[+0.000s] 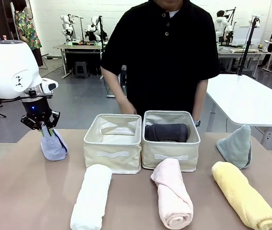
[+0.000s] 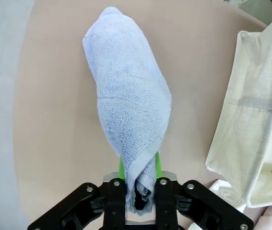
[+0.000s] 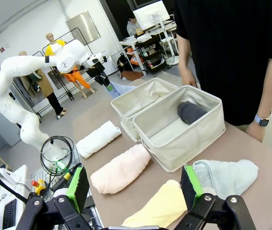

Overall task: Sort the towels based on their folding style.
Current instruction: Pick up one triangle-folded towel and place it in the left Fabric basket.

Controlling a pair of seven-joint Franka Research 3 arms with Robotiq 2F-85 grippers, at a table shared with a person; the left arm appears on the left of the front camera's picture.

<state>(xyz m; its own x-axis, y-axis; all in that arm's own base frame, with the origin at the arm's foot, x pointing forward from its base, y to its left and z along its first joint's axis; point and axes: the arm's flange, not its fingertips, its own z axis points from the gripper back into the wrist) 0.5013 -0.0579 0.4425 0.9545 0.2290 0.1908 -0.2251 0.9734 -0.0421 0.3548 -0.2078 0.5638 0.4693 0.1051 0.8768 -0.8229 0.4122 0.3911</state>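
Left jaws pinch peak of fuzzy lavender-blue cone towel (image 2: pixel 131 110).

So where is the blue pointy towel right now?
In the front view the lavender-blue towel stands on the table at the left, beside the left basket, its tip pinched in the left tool.

Four rolled towels (image 1: pixel 91 196) (image 1: pixel 171 194) (image 1: pixel 243 194) (image 1: pixel 166 132), two cone-folded towels (image 1: pixel 54 146) (image 1: pixel 236 146), two cream fabric baskets (image 1: pixel 112 155) (image 1: pixel 170 158), one person (image 1: pixel 164 52)

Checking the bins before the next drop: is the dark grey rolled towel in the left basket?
No, the dark grey towel lies in the right basket, next to the left basket.
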